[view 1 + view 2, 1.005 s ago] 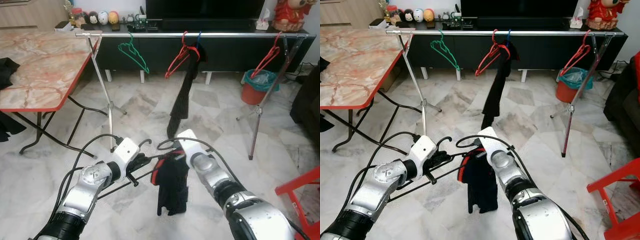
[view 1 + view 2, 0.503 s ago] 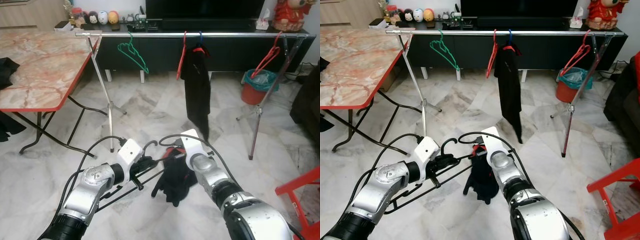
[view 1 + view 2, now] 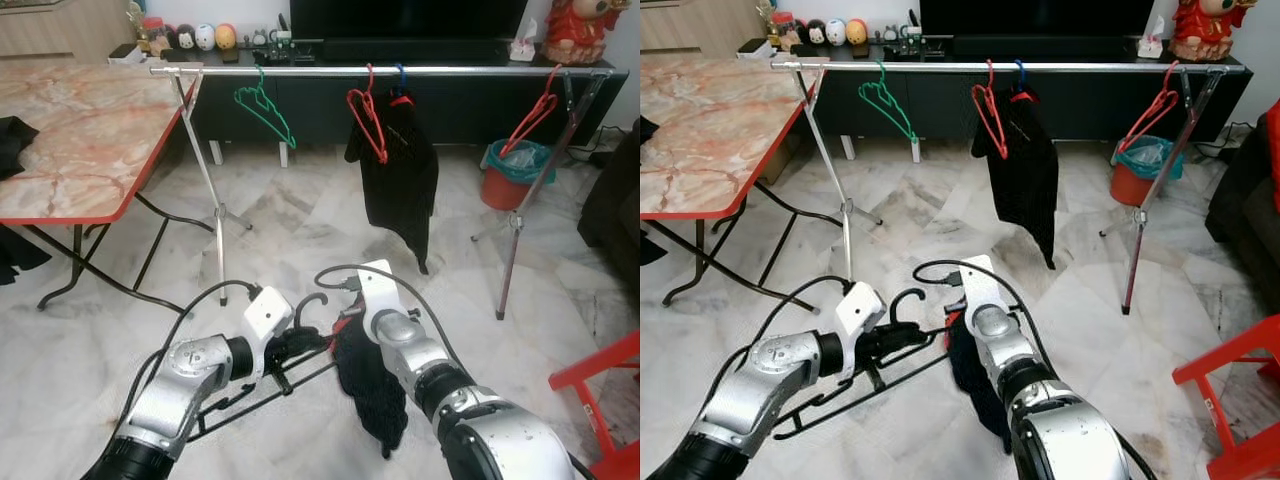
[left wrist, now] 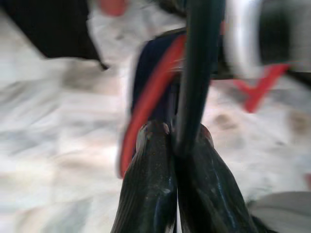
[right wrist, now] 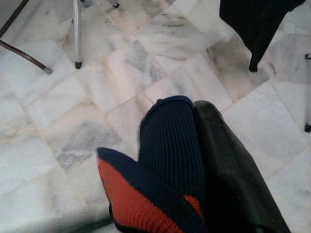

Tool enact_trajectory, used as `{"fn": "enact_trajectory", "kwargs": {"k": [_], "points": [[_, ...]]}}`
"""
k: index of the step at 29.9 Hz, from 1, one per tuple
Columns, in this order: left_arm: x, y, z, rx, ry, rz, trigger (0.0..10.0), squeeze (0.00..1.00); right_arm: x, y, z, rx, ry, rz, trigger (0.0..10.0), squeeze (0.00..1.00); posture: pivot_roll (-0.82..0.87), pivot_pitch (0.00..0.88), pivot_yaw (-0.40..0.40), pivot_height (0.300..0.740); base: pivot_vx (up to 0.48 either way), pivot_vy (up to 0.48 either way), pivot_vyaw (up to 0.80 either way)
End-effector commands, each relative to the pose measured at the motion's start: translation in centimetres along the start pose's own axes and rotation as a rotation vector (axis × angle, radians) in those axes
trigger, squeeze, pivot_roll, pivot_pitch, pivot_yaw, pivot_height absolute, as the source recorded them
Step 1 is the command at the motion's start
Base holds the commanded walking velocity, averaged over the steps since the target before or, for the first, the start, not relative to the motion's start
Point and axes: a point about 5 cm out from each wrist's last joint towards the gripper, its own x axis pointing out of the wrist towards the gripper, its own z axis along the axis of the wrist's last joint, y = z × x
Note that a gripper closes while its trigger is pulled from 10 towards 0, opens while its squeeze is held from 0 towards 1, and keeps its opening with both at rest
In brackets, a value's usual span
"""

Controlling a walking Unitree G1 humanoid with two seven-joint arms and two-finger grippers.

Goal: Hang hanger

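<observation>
Change since earlier frame: hung black garment (image 3: 400, 165) on the rail (image 3: 400, 71) hangs spread and nearer the red hanger (image 3: 367, 122) beside it; the held garment droops lower, and the left arm has drawn closer to the right.
Left pincer (image 3: 297, 343): closed on the neck of the black hanger (image 3: 262, 385); the left wrist view shows both fingers (image 4: 150, 189) pressed to its dark stem.
Right pincer (image 5: 194, 160): clamped on the dark knit garment (image 3: 370, 385) with red trim, near the collar.
Task's thing, place: black hanger is low in front of the robot, above the marble floor (image 3: 300, 220), well short of the rail, hook (image 3: 310, 302) up and just beside the left pincer.
Task's thing, look: thin black frame, tilted down toward the robot's left; garment bunched at one end, seemingly not seated across both shoulders.
Risk: garment may slide off while lifting, since it hangs lopsided.
Risk: hook may miss the rail or snag the green hanger (image 3: 265, 105) or the red hanger, given the crowded middle.
Risk: hanger may twist in the thin-stem grip.
</observation>
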Motion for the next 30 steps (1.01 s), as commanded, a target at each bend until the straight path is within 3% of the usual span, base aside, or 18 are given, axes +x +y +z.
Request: {"fn": "enact_trajectory", "kwargs": {"k": [1, 17, 26, 30], "points": [[0.0, 1.0, 0.1, 0.018, 0.011, 0.082, 10.0, 0.00, 0.0, 0.5, 1.1, 0.014, -0.037, 0.013, 10.0, 0.00, 0.09, 0.000, 0.005, 0.740, 0.000, 0.000, 0.00], [-1.1, 3.2, -0.4, 0.057, 0.073, 0.209, 10.0, 0.00, 0.0, -0.8, 0.7, 0.021, -0.028, -0.040, 10.0, 0.00, 0.10, 0.000, 0.007, 0.740, 0.000, 0.000, 0.00], [-0.3, 2.1, 0.2, 0.025, -0.001, 0.147, 10.0, 0.00, -0.1, 1.0, 0.8, -0.001, -0.038, 0.056, 10.0, 0.00, 0.09, 0.000, 0.007, 0.740, 0.000, 0.000, 0.00], [-0.3, 1.6, 0.3, 0.010, -0.012, 0.101, 10.0, 0.00, -0.1, 1.1, 0.8, 0.000, -0.037, 0.060, 10.0, 0.00, 0.09, 0.000, 0.005, 0.740, 0.000, 0.000, 0.00]]}}
